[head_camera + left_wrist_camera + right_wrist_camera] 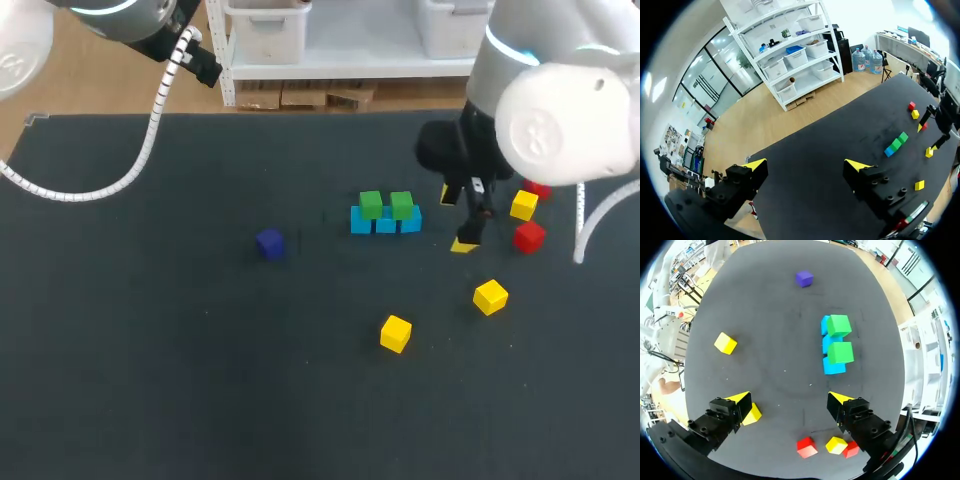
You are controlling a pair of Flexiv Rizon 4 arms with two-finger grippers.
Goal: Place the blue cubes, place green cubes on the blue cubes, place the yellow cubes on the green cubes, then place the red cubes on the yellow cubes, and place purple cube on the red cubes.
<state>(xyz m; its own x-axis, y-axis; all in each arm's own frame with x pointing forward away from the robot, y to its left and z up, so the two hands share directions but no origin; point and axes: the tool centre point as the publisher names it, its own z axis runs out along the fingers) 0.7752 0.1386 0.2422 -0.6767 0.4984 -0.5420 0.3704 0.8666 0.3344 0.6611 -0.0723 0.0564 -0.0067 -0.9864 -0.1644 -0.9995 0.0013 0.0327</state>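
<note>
Three light blue cubes lie in a row mid-table, with two green cubes on top. A purple cube sits alone to their left. Two yellow cubes lie nearer the front; a third yellow cube and two red cubes are at the right. My right gripper hangs open just right of the row, empty, one finger beside a yellow cube. My left gripper is open and empty, high above the table's far left.
The dark table has bare room across its left half and front. My left arm's white cable hangs over the back left corner.
</note>
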